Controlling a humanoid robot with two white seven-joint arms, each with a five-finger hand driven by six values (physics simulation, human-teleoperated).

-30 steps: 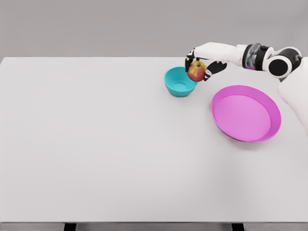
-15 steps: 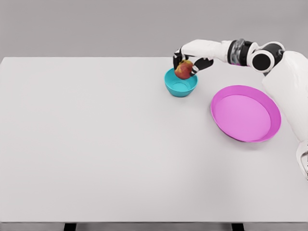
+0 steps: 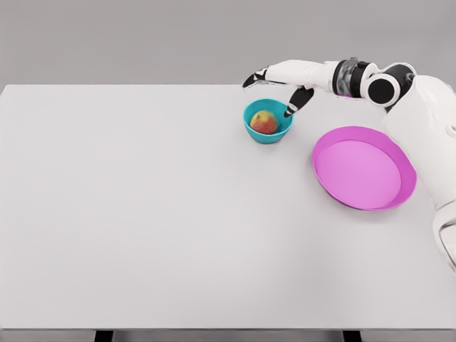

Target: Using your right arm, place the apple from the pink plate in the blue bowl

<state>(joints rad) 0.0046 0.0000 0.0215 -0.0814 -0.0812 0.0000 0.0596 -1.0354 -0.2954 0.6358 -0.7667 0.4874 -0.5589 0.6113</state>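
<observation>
Right hand (image 3: 274,89) is hovering over the bowl (image 3: 268,130) with fingers now spread, gripping nothing; half a second ago it was clutching the apple (image 3: 263,122). Apple is sitting inside the bowl, plate (image 3: 365,168) bare on the counter (image 3: 157,214), so placement is looking complete.

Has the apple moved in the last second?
Yes. The apple went left and down, from beside the blue bowl's right rim into it; the right hand above has let go.

Bright, even, soft light; faint shadows; edges perhaps slightly blurred.
</observation>
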